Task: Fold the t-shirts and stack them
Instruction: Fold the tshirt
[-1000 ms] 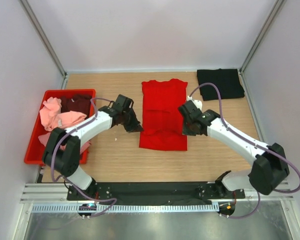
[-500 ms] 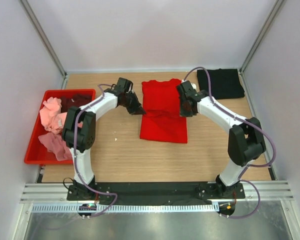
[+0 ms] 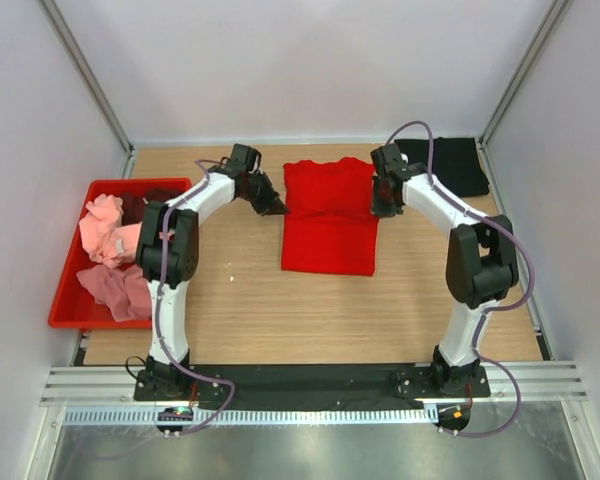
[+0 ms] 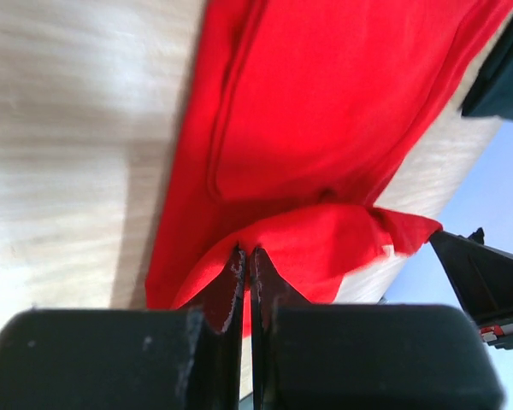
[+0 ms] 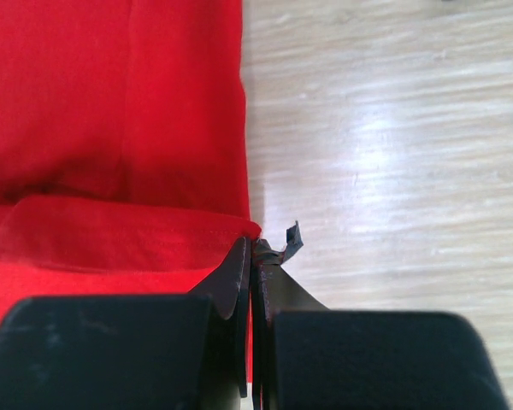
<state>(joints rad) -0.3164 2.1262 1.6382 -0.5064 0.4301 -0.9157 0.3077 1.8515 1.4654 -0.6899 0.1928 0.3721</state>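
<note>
While the red shirt lay at the table's far middle, the left gripper pinched its left edge, jaws pressed together. The right gripper pinched the right edge likewise; 1 black shirt lay just beyond.

Both arms are white with black joints, black pincers and looping purple cables.

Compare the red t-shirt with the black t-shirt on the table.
The red t-shirt lies mid-table; the black t-shirt sits at the far right corner. The left gripper and right gripper pinch the red t-shirt's edges; no gripper holds the black t-shirt. Both rest on the table.
</note>
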